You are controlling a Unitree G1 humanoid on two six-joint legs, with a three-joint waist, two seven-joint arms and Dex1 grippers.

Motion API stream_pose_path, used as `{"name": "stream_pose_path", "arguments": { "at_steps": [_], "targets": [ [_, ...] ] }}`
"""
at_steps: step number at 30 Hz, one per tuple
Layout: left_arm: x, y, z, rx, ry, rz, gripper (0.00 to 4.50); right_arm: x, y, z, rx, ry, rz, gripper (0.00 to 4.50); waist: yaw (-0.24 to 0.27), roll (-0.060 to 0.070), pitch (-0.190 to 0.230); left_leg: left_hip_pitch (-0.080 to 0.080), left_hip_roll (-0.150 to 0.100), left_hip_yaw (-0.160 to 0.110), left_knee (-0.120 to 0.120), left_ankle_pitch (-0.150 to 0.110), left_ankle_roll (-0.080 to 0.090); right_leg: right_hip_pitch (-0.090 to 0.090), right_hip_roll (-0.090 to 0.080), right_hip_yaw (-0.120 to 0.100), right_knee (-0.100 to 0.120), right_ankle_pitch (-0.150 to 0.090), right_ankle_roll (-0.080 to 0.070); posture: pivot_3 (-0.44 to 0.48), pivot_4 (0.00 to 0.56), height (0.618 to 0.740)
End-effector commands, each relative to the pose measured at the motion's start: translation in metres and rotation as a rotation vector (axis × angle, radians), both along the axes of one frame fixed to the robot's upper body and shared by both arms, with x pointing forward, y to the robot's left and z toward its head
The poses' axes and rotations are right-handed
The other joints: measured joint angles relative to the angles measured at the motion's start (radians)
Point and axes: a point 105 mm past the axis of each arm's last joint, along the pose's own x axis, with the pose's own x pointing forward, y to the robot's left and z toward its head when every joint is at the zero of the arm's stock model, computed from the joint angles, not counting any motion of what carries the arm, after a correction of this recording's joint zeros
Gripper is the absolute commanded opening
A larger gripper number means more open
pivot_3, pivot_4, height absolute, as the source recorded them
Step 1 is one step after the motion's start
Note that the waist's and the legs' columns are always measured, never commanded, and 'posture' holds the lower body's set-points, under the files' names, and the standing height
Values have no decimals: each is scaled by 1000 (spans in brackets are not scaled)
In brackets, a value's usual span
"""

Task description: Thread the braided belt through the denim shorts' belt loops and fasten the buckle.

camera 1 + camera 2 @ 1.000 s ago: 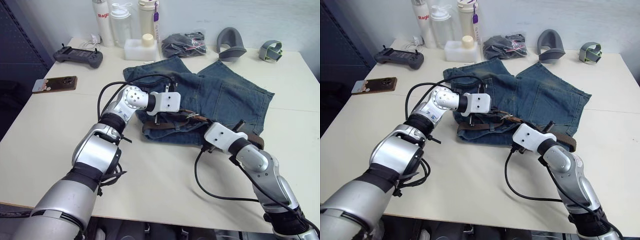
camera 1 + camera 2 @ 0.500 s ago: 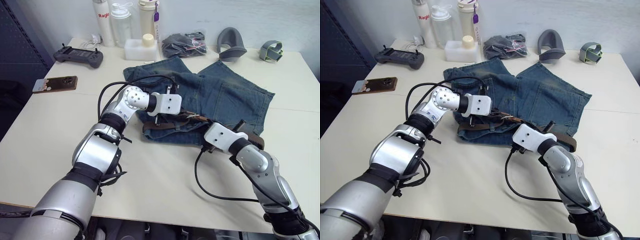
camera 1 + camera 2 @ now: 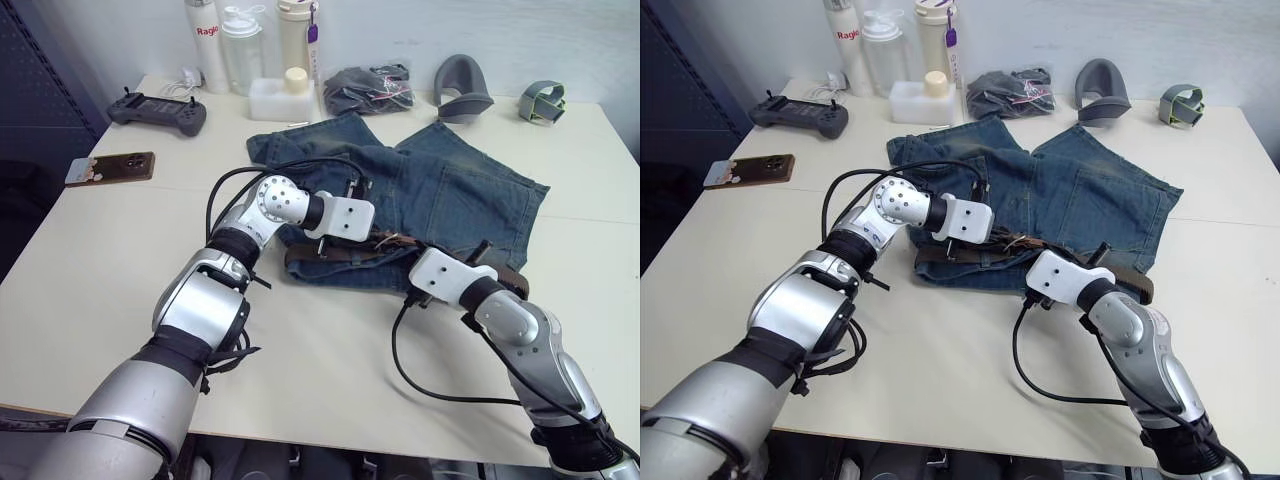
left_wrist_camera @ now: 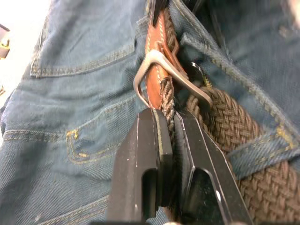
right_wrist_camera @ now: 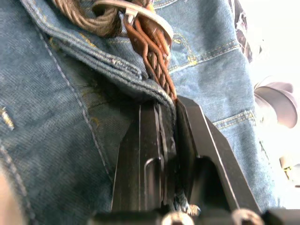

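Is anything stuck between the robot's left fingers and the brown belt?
No. In the left wrist view the left gripper is shut right on the braided belt, just below the buckle, with nothing between them.

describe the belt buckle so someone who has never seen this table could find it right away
On the denim shorts mid-table, follow the near waistband to the braided belt. The buckle sits just beyond the left gripper, which pinches the belt; it is the one silver metal frame among brown weave and tan leather.
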Motion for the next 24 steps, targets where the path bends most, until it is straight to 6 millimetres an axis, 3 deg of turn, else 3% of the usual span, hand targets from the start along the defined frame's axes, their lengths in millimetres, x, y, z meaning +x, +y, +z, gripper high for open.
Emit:
{"name": "stream_pose_path", "arguments": {
  "at_steps": [1,8,15,24],
  "targets": [
    [-6,-7,21,-57,-29,-65,0,-1,-3,12,-8,-52,-9,43,0,0,0,0,0,0,0,0,0,0,0,0,0,0,0,0,150,648],
    [-8,-10,7,14,-57,-82,0,-1,6,16,-9,-68,30,43,1,0,0,0,0,0,0,0,0,0,0,0,1,0,0,0,150,648],
    [-13,-37,-2,-78,54,-48,0,-10,20,8,3,-30,94,43,4,0,0,0,0,0,0,0,0,0,0,0,1,0,0,0,150,648],
    [-20,-67,5,-187,91,-41,0,-15,25,-9,-8,45,123,43,6,0,0,0,0,0,0,0,1,0,0,0,1,0,0,0,150,648]
  ]
}}
